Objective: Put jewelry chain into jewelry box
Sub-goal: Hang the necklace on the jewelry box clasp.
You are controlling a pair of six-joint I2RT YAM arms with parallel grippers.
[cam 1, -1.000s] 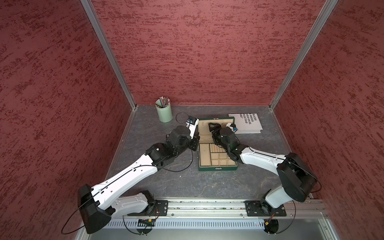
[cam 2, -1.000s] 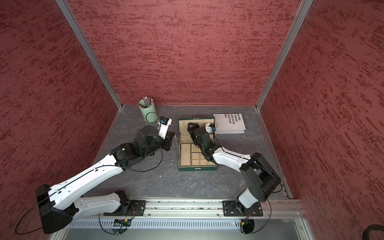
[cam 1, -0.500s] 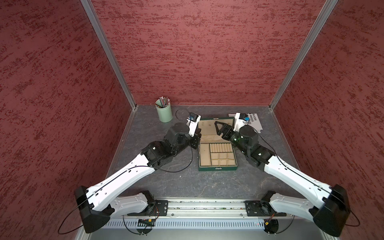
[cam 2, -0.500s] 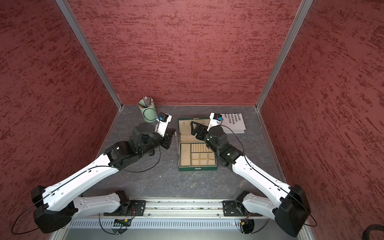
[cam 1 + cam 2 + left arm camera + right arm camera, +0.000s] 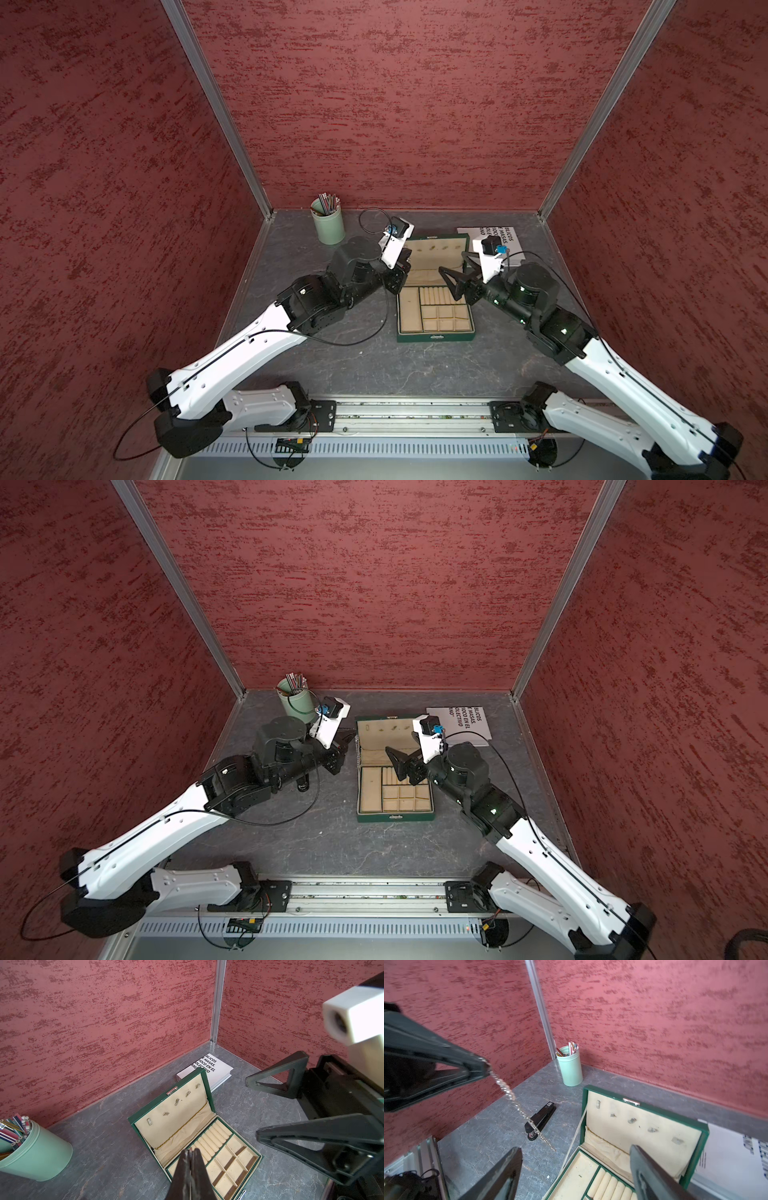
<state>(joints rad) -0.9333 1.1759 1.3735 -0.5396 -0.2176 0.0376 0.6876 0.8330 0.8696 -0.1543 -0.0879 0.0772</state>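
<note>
There are two pincers. The left pincer [image 5: 485,1066] is clenched tight on the top end of the one jewelry chain [image 5: 517,1103]. The chain hangs straight down from its tip in the air. It is not in the jewelry box [image 5: 583,1105]. In a top view the chain [image 5: 356,752] hangs just beside the side of the box that faces the left pincer. I cannot tell if its low end touches the gray tabletop [image 5: 374,365].

The right pincer [image 5: 451,282] is released, and nothing is between its two fingers. It hovers over the back part of the box, across from the left pincer.

There is one box [image 5: 434,337], and it lies open below and between the two pincers. Its lid stands up and has five little tabs in a row. Inside are one row of soft ring rolls and some small square spaces, all bare.

Around them are three other things. One mint green cup [image 5: 329,227] full of pencils stands past the left pincer, by the back corner. One white book [image 5: 457,723] with black letters lies behind the right pincer. One black stapler [image 5: 542,1118] lies on the tabletop under the left arm, away from the box.

The raised lid, a thin strap at the side of the box, and the right pincer over the box are all close to the hanging chain.
</note>
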